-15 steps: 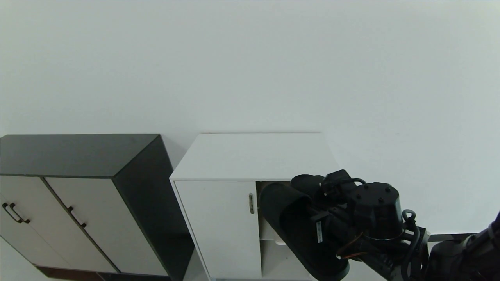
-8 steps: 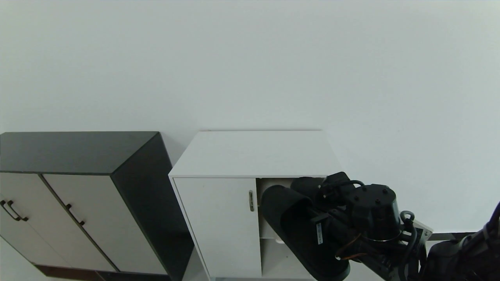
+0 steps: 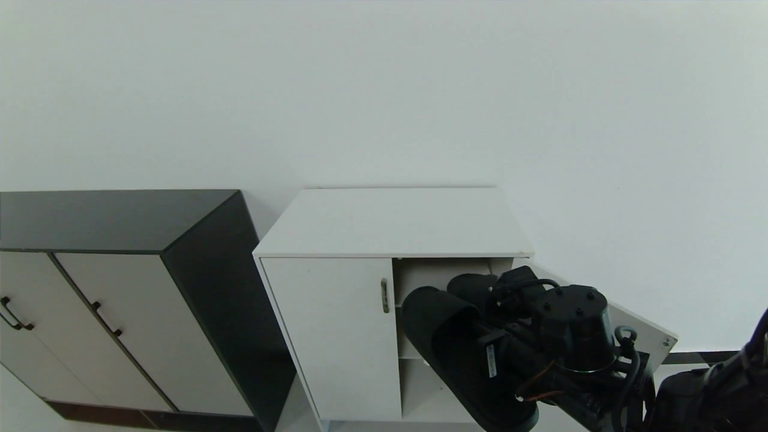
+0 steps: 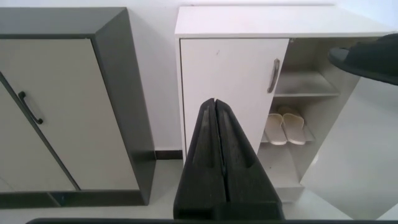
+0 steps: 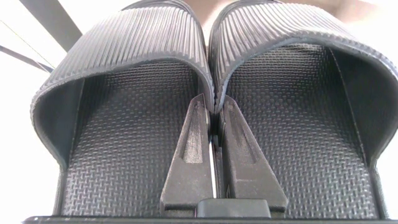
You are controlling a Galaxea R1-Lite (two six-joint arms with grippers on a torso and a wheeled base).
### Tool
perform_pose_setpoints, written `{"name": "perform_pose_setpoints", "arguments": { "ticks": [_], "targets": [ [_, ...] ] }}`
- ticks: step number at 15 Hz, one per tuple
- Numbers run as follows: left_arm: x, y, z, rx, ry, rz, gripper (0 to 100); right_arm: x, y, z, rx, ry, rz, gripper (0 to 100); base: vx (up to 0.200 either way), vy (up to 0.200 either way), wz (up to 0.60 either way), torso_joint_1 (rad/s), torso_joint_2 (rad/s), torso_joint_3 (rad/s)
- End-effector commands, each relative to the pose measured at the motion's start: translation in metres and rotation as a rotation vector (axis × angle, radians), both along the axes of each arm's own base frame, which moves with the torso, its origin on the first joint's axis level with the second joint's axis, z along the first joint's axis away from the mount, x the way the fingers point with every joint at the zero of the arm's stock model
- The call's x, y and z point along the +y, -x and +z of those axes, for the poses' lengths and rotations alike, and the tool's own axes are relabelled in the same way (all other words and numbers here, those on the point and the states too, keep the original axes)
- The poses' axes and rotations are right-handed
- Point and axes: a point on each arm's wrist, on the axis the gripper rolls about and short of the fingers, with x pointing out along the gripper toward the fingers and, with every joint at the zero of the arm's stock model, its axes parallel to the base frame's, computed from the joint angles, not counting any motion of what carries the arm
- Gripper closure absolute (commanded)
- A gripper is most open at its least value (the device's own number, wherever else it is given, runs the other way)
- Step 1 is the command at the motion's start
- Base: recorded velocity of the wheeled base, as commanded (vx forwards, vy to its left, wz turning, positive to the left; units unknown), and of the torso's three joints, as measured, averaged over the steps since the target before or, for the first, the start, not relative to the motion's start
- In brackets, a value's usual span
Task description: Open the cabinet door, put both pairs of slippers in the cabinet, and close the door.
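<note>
Slippers (image 3: 462,342), black ones, hang in the air in front of the open side of the white cabinet (image 3: 390,222). The right pincer (image 5: 213,102) grips them. Its two fingers (image 5: 189,146) are clenched on the inner edges of both slippers, which are pressed side by side. The left wrist view shows one black slipper up near the top of the opening, not yet inside.

The cabinet's right door (image 3: 639,327) is swung open. Its left door (image 3: 330,336) is closed and has a small handle (image 3: 384,295) at its edge. Inside there is an upper shelf (image 4: 305,87). On the board below it sits a pair of white slippers (image 4: 285,127), side by side.

The left pincer (image 4: 214,106) is out in front of the closed left door, well apart from it. Its fingers are pressed together with nothing between them.

A dark cabinet (image 3: 210,300) with pale doors stands just beside the white one, on its left. Both stand against a plain white wall (image 3: 384,90).
</note>
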Motion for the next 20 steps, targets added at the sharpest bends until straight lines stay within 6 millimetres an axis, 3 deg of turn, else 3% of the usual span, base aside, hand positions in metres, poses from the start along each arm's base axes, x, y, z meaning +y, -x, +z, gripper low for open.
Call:
{"name": "perform_pose_setpoints", "arguments": {
  "ticks": [1, 20],
  "targets": [
    [0.0000, 0.0000, 0.0000, 0.000, 0.000, 0.000, 100, 0.0006, -0.0005, -0.0020, 0.004, 0.004, 0.000, 100, 0.000, 0.000, 0.00, -0.173, 0.39, 0.207],
    [0.0000, 0.0000, 0.0000, 0.000, 0.000, 0.000, 100, 0.0006, 0.0028, -0.0108, -0.004, 0.015, 0.013, 100, 0.000, 0.000, 0.00, -0.199, 0.51, 0.306]
  ]
}}
